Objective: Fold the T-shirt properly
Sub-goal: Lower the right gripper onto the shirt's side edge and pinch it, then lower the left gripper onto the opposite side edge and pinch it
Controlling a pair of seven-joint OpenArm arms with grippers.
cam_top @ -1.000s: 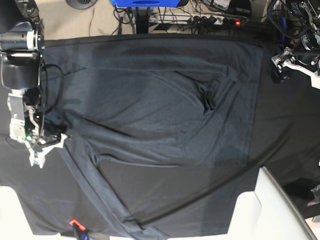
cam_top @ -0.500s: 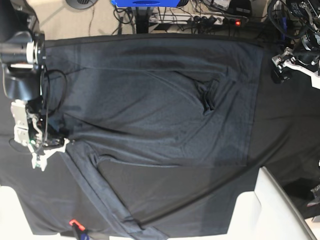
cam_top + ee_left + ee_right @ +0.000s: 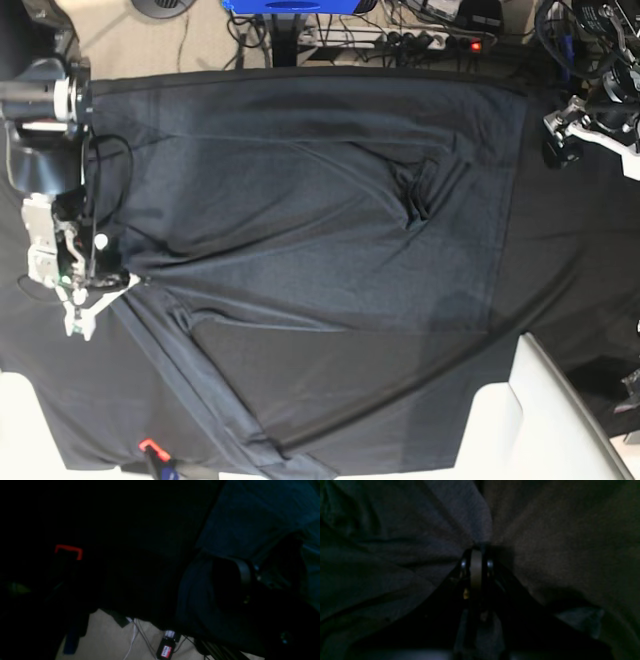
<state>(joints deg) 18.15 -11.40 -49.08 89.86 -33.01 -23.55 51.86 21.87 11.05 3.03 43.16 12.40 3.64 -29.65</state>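
Right end effector point(image 3: 88, 300) is the one we watch: its jaws are pinched together on a fold of the T-shirt point(image 3: 320, 220) at the garment's edge, on the base view's left. In the right wrist view the two fingers point(image 3: 463, 565) meet with grey knit bunched between them. The shirt spreads away from that grip toward the base view's right, its long axis across the bench point(image 3: 570, 260), so we judge any fold must carry the held edge rightward over the body.

Our left end effector point(image 3: 560, 135) hangs released, jaws wide, just off the shirt's far edge and holding nothing; it is nearer that side but not engaged.

Room for moving looks fair: dark covering cloth lies bare beyond both ends. A sleeve point(image 3: 215, 400) trails toward the near edge, and a small pucker point(image 3: 415, 195) sits mid-shirt; both could drag or crease.
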